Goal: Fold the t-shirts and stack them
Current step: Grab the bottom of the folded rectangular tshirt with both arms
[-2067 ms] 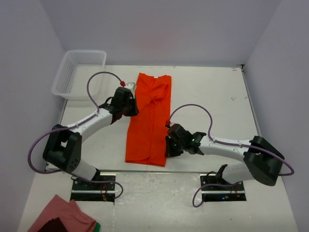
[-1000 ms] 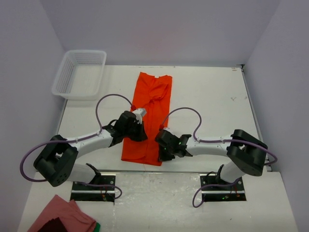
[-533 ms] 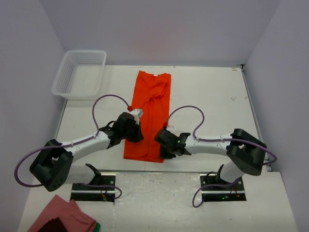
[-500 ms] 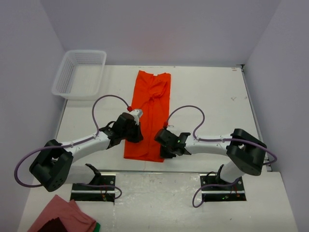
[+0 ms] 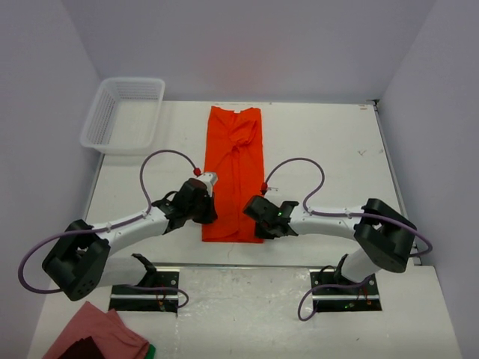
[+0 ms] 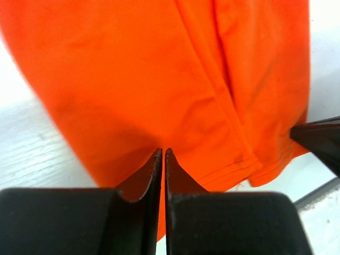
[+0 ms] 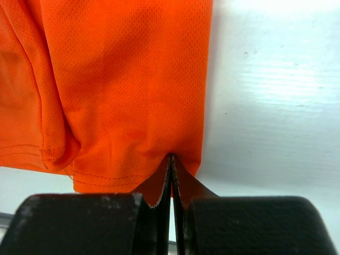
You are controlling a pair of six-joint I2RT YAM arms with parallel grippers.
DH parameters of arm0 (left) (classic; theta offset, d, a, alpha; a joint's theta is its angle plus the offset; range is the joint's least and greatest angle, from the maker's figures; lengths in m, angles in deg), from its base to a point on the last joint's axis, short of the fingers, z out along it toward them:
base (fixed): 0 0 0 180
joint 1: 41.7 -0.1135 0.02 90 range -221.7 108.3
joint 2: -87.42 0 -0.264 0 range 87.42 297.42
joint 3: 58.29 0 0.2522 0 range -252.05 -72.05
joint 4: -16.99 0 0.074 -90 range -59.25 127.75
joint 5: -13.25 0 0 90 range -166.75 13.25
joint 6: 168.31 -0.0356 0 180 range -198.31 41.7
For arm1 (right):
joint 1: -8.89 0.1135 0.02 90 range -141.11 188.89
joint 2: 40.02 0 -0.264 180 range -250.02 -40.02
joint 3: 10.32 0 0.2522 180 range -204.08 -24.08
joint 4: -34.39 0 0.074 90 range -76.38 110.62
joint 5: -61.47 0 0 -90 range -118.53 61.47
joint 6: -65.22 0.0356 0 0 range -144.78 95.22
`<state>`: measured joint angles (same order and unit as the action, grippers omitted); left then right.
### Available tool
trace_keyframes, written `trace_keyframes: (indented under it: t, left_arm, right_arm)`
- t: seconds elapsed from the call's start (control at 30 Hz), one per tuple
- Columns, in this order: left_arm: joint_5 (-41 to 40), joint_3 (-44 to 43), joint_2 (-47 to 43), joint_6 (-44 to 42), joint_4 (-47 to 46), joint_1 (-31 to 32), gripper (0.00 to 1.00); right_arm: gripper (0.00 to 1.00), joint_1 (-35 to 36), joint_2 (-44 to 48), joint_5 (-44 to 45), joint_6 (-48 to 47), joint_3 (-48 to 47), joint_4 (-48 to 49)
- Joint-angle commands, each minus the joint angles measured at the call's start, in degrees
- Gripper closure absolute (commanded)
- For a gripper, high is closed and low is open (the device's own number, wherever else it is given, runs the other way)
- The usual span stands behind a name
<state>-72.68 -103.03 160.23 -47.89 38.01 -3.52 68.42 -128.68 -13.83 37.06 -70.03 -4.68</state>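
One orange-red t-shirt [image 5: 233, 161] lies on the white table, folded lengthwise into a long narrow strip with its collar at the far end. At the strip's near left corner my left gripper [image 5: 207, 215] has its jaws pressed together on the fabric; the left wrist view shows its tips [image 6: 162, 153] against the cloth [image 6: 149, 79]. My right gripper [image 5: 255, 222] holds the near right corner. In the right wrist view it [image 7: 171, 158] is shut on the stitched hem [image 7: 127, 79].
A white mesh basket [image 5: 123, 114] stands at the far left corner of the table. A pink cloth [image 5: 93, 336] lies off the table's near left edge, by the arm mounts. The right gripper's dark finger [image 6: 319, 141] shows at the right edge of the left wrist view.
The left gripper came down the shirt's left edge to the near hem. The right gripper then shifted the hem right and slightly away, so the strip now lies straighter.
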Motion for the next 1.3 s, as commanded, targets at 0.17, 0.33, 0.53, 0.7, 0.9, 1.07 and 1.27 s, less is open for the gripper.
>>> trace_keyframes:
  t: [0.17,0.33,0.53,0.7,0.9,1.07,1.27]
  left_arm:
    - [-14.25,1.36,-4.70,5.35,6.00,4.63,0.82]
    - [-15.50,3.38,-5.58,9.83,7.32,7.78,0.65]
    - [-19.36,3.56,-8.56,13.70,13.29,11.83,0.60]
    - [-19.98,4.88,-12.95,15.20,16.98,12.98,0.58]
    - [-21.21,4.88,-16.39,18.18,18.75,15.35,0.57]
    - [-22.09,5.93,-17.88,21.26,19.01,17.20,0.55]
    - [-22.71,9.00,-24.81,24.43,17.52,18.08,0.50]
  right_arm:
    - [1.00,-0.03,7.70,4.12,-8.05,2.62,-1.69]
    - [0.66,2.78,12.19,3.93,-9.81,-0.70,-4.22]
    - [0.31,5.42,14.92,4.46,-5.95,-0.73,-8.98]
    - [0.28,4.99,20.63,3.32,-0.94,7.36,-2.57]
    - [0.31,2.17,20.28,0.25,0.47,14.39,5.07]
    - [0.35,0.07,19.58,-0.20,1.35,16.86,10.88]
    - [0.43,-2.84,19.05,-4.15,3.62,21.25,18.09]
